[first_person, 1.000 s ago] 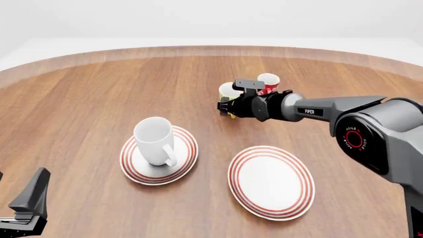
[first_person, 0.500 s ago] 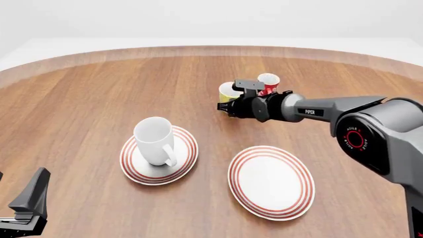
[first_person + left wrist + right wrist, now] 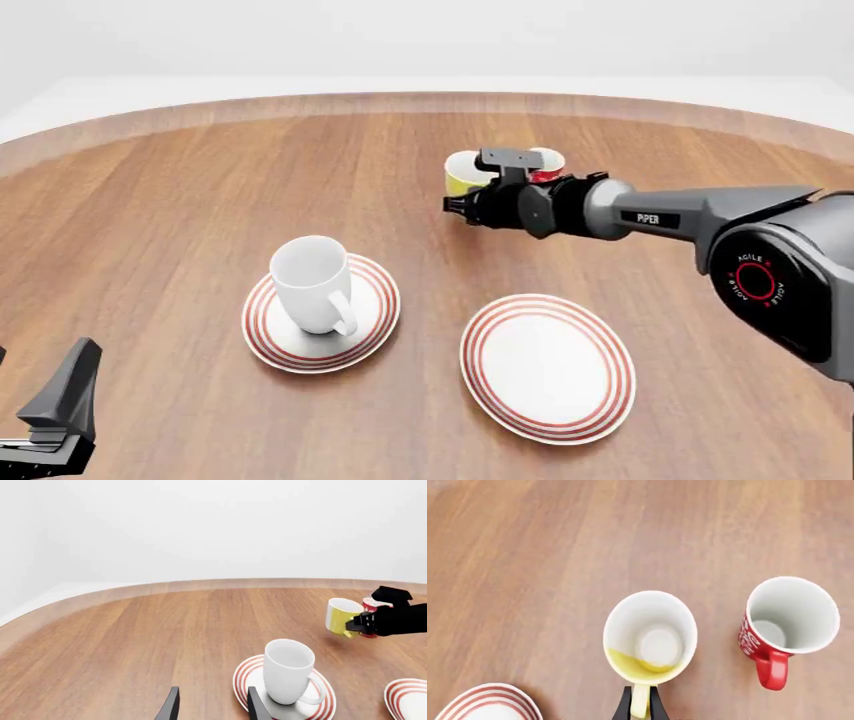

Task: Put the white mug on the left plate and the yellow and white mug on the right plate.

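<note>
The bench (image 3: 174, 190) is the biggest thing here, a broad round-edged wooden top with a smooth, polished-looking grain, set against a plain pale room with nothing else to see beyond it. On a surface like that I would expect crockery to slide easily if nudged.

The right arm (image 3: 747, 240) reaches across from its side, and its pincer (image 3: 465, 209) is pinched on the handle of the yellow and white mug (image 3: 463, 175); the right wrist view shows the two thin fingers (image 3: 624, 707) closed either side of that yellow loop. In the front view the mug looks lifted off the wood, hanging at the far side of the bench just beside a red cup (image 3: 543, 165).

Nearer, the right plate (image 3: 547, 365) lies bare, well apart from the mug. The left plate (image 3: 378, 330) carries the white mug (image 3: 311, 283), upright, handle toward the near side, so that half looks done.

The left pincer (image 3: 210, 707) is parked low at the near corner, its fingers apart and holding nothing.

The yellow mug is small, stiff and probably light, but glazed and slippery; held only by the handle it could swing or twist, so it wants a slow carry and a gentle set-down.
</note>
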Controlling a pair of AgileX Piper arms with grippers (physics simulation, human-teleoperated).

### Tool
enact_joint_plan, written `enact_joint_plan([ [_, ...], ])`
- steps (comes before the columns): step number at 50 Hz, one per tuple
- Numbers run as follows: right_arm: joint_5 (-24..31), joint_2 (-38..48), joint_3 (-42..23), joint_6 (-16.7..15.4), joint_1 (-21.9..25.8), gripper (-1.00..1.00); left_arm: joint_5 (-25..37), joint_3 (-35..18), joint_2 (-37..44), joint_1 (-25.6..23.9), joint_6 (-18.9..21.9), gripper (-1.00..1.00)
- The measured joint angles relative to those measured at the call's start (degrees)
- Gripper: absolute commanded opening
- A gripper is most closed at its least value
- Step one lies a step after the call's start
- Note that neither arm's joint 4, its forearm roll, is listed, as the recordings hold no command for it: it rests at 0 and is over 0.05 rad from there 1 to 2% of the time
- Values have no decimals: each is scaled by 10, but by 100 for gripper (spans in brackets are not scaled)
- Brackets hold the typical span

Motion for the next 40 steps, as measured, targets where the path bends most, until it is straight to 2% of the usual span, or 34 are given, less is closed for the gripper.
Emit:
enact_joint_plan([
  [40, -28, -193, 152, -24, 2, -100, 0, 0, 0, 0, 0, 100],
])
